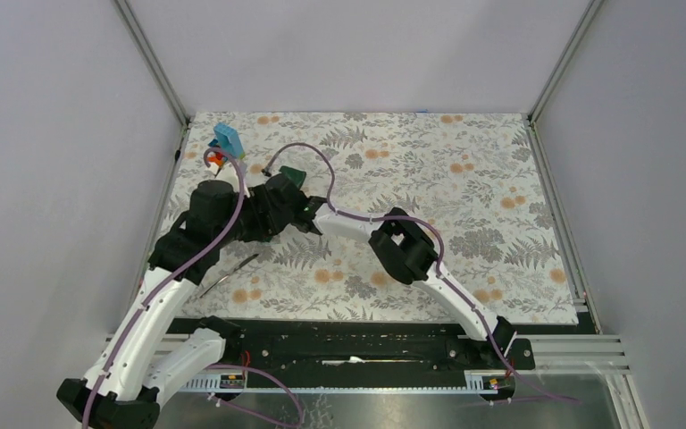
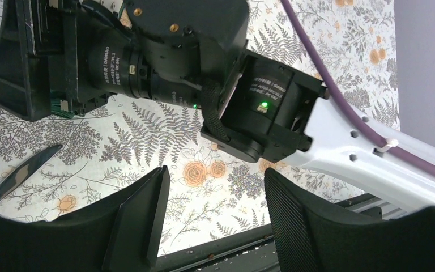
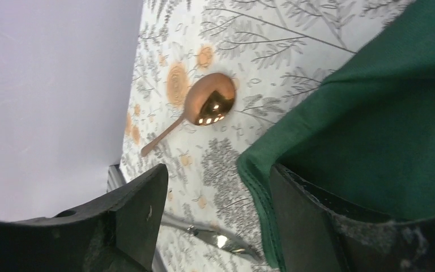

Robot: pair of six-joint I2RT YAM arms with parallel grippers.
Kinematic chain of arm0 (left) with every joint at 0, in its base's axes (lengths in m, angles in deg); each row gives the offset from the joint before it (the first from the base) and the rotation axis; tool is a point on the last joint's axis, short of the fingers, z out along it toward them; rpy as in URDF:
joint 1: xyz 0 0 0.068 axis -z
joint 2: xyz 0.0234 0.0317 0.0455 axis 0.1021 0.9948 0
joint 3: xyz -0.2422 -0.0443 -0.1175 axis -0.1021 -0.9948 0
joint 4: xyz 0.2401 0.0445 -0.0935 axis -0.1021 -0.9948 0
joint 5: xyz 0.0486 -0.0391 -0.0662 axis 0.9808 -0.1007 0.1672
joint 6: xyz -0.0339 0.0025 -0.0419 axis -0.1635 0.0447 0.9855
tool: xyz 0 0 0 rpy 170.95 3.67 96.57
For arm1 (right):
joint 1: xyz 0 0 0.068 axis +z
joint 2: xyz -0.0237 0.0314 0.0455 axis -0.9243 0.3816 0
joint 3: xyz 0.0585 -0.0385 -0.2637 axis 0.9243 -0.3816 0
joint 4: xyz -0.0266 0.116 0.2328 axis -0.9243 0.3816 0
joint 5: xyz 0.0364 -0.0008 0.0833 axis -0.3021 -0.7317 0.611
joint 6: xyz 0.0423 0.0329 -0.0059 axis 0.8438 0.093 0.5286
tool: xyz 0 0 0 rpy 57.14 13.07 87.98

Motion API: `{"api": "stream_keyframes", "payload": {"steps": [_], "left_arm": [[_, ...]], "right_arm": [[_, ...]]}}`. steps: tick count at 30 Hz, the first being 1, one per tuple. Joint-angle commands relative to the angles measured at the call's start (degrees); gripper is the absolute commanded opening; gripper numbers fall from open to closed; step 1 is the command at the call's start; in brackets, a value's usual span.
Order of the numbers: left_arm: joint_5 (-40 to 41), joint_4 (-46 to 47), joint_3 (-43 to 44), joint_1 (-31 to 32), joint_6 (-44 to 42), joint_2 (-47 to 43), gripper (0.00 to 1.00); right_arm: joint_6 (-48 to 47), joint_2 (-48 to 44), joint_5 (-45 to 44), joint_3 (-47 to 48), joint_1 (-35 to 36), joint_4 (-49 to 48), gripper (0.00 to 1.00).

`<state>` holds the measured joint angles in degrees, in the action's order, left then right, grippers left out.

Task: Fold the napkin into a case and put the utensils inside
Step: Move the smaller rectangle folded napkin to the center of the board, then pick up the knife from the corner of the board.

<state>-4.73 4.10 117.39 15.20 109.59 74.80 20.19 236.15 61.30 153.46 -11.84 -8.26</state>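
Napkin [image 3: 374,130] apparently not folded up yet, mostly hidden. Spoon [image 3: 209,105] at its 10 o'clock, knife [image 2: 17,175] loose on counter [image 1: 464,179]: none inside. Left claw [image 2: 216,173], right claw [image 3: 218,170] apart, empty.

White print is spotted on the black wrist motor [image 2: 119,62] of the right arm [image 2: 340,133]: "DAMIAO" can just be read, turned sideways. The same word is made out on the next motor block [image 2: 269,85]. The finer lines are too small to be read.
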Motion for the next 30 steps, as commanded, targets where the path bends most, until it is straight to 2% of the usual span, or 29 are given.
{"api": "stream_keyframes", "payload": {"steps": [1, 3, 7, 8, 9, 14, 17, 21, 26, 28, 30], "left_arm": [[3.2, 0.2, 2.0, -0.2, 1.5, -2.4, 0.69], [5.2, -0.8, 2.8, -0.2, 1.7, -3.4, 0.70], [10.6, -3.8, 4.8, -0.3, 2.0, -5.3, 0.75], [12.0, -4.7, 5.2, -0.3, 2.2, -5.7, 0.83], [13.9, -6.1, 5.8, -0.3, 2.6, -6.0, 0.87], [28.2, -18.4, 9.0, -0.3, 8.6, -0.8, 0.92], [31.3, -22.6, 9.8, -0.9, 10.5, 5.2, 0.92], [33.8, -20.7, 10.8, -4.0, 5.5, 12.8, 0.92], [35.2, -13.2, 10.8, -8.9, -10.0, 24.1, 0.93], [28.9, -11.6, 10.3, -13.8, -16.0, 29.1, 0.92], [22.2, -12.7, 11.1, -15.4, -18.1, 33.6, 0.87]], "right_arm": [[-1.6, -3.0, 5.5, 6.5, -0.6, 4.4, 0.75], [-3.7, -8.2, 9.0, 4.0, -1.2, 6.1, 0.78], [-13.4, -20.3, 14.6, -7.5, -3.5, 10.0, 0.86], [-16.2, -22.6, 16.8, -10.6, -4.2, 10.7, 0.86], [-18.9, -24.9, 17.4, -14.0, -5.0, 11.8, 0.86], [-24.5, -40.5, 14.9, -36.5, -10.8, 10.7, 0.86], [-28.7, -47.8, 12.0, -45.5, -11.6, 10.8, 0.86], [-30.3, -53.6, 14.2, -54.4, -11.6, 8.3, 0.86], [-28.3, -60.4, 18.5, -64.8, -11.6, 1.9, 0.86], [-27.5, -63.7, 19.8, -69.1, -11.5, 0.1, 0.86], [-27.4, -66.9, 19.7, -71.9, -11.5, -0.8, 0.86]]}}
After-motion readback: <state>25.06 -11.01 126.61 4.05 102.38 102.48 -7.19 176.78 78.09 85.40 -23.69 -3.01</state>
